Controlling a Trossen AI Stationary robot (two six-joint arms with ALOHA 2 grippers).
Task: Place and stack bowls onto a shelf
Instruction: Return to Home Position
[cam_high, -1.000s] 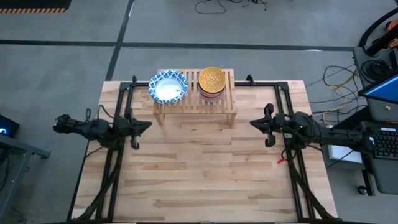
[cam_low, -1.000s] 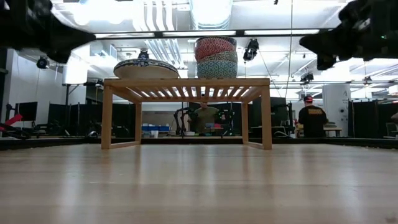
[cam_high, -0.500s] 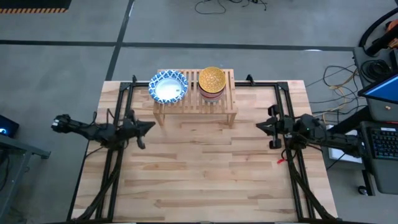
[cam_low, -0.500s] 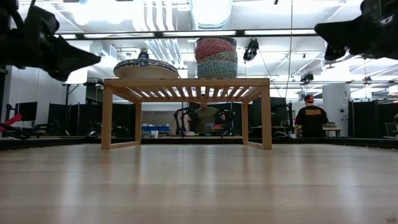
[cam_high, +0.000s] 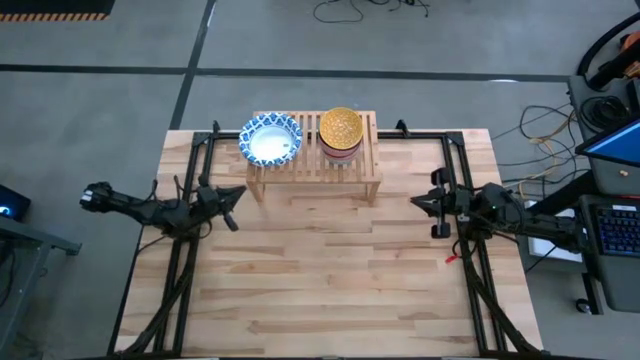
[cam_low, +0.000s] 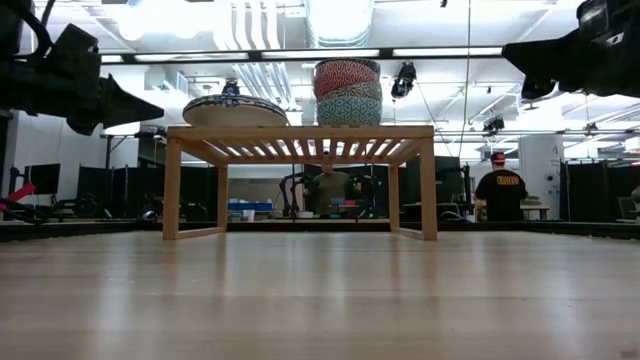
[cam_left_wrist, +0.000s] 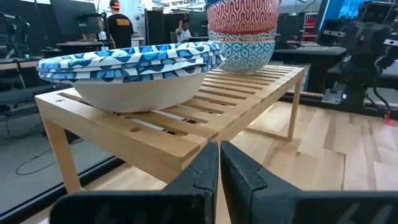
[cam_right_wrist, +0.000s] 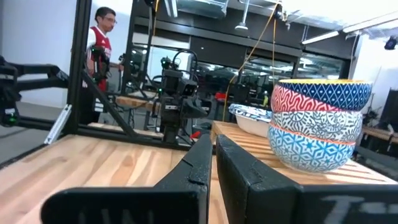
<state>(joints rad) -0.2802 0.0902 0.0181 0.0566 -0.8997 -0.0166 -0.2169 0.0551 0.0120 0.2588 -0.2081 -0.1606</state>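
A low light-wood shelf (cam_high: 315, 165) stands on its short legs at the table's far middle. On its slatted top rests a stack of wide white bowls with blue rims (cam_high: 270, 139) at the left end and a stack of small patterned bowls (cam_high: 340, 131) toward the right end, a yellow one on top. The low view shows both stacks, the wide (cam_low: 234, 108) and the small (cam_low: 347, 92). My left gripper (cam_high: 237, 194) hovers shut near the table's left side, just short of the shelf's left end (cam_left_wrist: 124, 134). My right gripper (cam_high: 418, 203) hovers shut at the right side, empty.
Black frame rails (cam_high: 205, 170) run along both sides of the table. Bare wooden tabletop (cam_high: 320, 270) stretches in front of the shelf. People stand in the room beyond the table, one in a dark shirt (cam_low: 499, 192). A keyboard and cables lie off the table's right side.
My left gripper has swung a little toward the shelf's left end and dropped slightly in the low view. My right gripper drew back toward the table's right edge, then held still. The bowls and shelf have stayed put.
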